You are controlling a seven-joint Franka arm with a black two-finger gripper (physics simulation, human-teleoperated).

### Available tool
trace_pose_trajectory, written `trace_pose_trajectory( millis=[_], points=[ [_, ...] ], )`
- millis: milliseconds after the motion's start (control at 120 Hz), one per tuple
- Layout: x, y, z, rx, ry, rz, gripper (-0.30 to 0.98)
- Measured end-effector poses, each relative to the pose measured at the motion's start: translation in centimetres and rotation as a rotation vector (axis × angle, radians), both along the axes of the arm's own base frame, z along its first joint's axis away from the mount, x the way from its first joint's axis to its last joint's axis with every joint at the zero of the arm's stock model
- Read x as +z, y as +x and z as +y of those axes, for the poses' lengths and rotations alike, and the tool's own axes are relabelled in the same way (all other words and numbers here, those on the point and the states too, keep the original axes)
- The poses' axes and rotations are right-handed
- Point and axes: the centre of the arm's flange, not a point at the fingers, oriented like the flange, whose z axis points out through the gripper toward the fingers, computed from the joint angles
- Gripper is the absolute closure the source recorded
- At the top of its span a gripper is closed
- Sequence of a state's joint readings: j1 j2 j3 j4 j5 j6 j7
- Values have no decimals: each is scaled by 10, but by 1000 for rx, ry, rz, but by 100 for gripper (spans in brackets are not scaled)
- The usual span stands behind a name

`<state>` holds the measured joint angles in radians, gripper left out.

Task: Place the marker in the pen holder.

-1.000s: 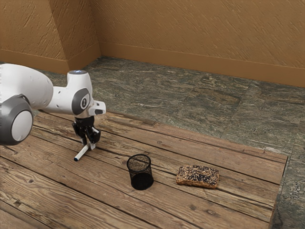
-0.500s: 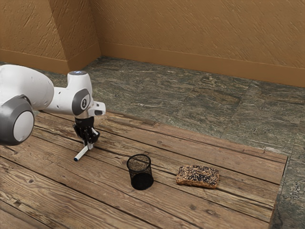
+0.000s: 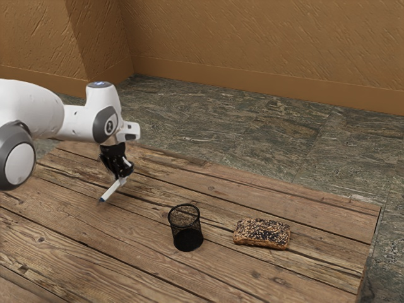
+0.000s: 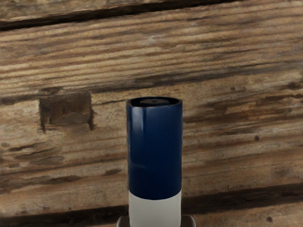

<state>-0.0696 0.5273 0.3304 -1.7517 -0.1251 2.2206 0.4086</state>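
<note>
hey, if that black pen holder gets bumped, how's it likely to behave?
The pen holder is see-through mesh with nothing visible inside, so it's probably light and may slide when nudged. It stands upright, taller than wide, so a push near the rim could tip it. Being round, it might then roll.

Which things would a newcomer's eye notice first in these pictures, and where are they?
First, probably the seeded loaf on the wooden table, toward the exterior view's right. Next, the black mesh pen holder, between the loaf and the hand. The hand grips a white marker, its blue end slanting down.
</note>
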Motion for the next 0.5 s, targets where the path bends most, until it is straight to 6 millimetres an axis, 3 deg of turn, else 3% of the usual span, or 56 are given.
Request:
trace_pose_trajectory(
  millis=[125, 233, 408, 500],
  points=[
    [53, -12, -31, -41, -26, -149, 72],
    [89, -41, -81, -109, -49, -312, 72],
    [167, -100, -174, -260, -71, -608, 73],
    [183, -122, -186, -284, -62, -691, 73]
  ],
)
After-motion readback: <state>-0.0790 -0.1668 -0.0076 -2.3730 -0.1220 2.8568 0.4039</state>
